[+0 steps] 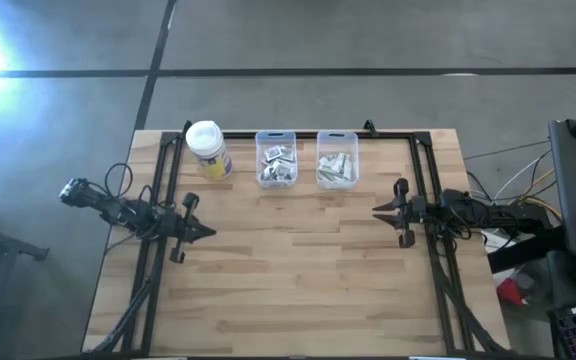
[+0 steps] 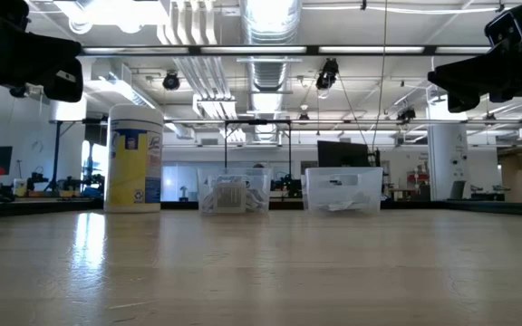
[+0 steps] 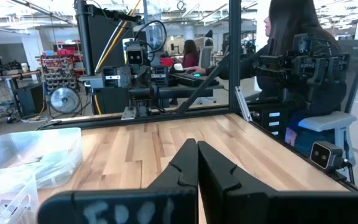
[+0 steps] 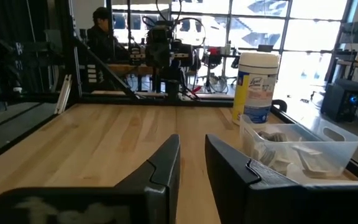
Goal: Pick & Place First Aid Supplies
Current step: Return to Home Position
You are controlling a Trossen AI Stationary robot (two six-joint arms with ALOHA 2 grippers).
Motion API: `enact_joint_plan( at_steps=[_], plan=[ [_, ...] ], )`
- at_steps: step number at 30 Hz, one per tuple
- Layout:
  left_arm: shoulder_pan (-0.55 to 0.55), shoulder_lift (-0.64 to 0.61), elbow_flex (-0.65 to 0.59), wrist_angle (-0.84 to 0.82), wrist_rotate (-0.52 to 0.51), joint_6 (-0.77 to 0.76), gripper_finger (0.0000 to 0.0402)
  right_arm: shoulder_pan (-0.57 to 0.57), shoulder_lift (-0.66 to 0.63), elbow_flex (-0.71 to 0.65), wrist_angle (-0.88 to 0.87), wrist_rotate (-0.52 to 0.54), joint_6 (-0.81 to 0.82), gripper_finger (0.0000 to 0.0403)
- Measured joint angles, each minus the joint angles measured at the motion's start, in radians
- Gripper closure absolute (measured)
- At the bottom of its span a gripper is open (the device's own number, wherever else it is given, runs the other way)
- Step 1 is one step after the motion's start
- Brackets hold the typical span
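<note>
at either side of the table (image 1: 298,280), left gripper (image 3: 197,146) fingers (image 3: 180,168) together, right gripper (image 4: 192,142) seemingly slightly apart

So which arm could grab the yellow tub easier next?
Probably left. The left gripper sits on the same side as the yellow tub; the right gripper is beyond both clear bins.

On the wooden table (image 1: 298,290), a yellow wipes canister (image 1: 208,150) stood to one side of the left pincer (image 1: 208,232). The left clear bin (image 1: 276,133) sat beside it, and the right clear bin (image 1: 337,132) was nearer the right pincer (image 1: 376,210).
</note>
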Motion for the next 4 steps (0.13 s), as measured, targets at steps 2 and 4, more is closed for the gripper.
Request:
enact_joint_plan(
  at_steps=[2, 4],
  plan=[
    [0.000, 0.000, 0.000, 0.000, 0.000, 0.000, 0.0401, 0.000, 0.000, 0.000, 0.000, 0.000, 0.001, 0.0328],
    [0.000, 0.000, 0.000, 0.000, 0.000, 0.000, 0.0401, 0.000, 0.000, 0.000, 0.000, 0.000, 0.002, 0.0325]
  ],
)
